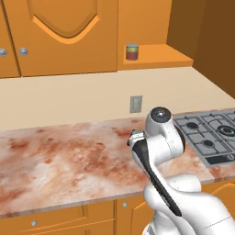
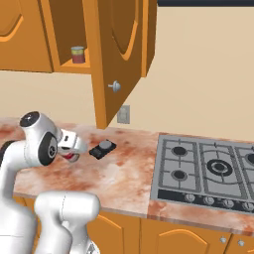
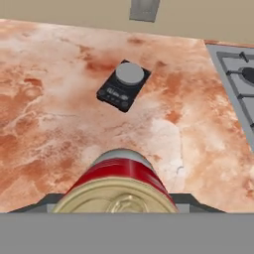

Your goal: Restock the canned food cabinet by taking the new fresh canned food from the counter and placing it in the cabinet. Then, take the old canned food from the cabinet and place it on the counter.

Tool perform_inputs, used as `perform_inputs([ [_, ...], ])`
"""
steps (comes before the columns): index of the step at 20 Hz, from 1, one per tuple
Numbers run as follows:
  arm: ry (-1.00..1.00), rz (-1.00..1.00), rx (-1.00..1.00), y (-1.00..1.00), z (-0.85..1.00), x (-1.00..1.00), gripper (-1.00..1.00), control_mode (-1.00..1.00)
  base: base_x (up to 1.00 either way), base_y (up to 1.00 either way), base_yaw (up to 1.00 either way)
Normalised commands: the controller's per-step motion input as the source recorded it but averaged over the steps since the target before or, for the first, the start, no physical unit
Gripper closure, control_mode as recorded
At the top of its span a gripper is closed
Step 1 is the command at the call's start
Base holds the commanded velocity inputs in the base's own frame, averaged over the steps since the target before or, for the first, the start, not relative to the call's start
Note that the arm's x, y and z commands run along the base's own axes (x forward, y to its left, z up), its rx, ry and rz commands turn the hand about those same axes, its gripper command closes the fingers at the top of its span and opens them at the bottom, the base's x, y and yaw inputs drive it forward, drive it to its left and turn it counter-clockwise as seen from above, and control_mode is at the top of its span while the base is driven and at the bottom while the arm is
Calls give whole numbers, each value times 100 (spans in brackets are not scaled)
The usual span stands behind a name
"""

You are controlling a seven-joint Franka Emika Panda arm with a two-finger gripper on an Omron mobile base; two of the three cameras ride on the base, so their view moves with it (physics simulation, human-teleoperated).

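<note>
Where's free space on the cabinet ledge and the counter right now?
The cabinet ledge is bare to the right of the old can, out to its side wall. The counter is open along its whole left stretch. It is tighter near the scale, which sits between the end effector with the red can and the stove.

Kitchen, gas hob (image 2: 211,171), marbled counter (image 1: 59,160), cupboards (image 1: 64,34)

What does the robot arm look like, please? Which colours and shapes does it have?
The arm is glossy white with thick, rounded segments. Its joints are dark: a round black cap with a grey centre sits on top, and a black band runs along the side of one link. In the right base view the hand is white and blocky.
</note>
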Motion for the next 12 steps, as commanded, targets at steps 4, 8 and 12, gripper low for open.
perform_inputs([
  [4,-56,0,-5,-39,100,-30,100,-100,0,0,0],
  [8,-48,0,-2,-31,100,-16,100,-100,0,0,0],
  [12,-41,1,0,-35,100,1,100,-100,0,0,0],
])
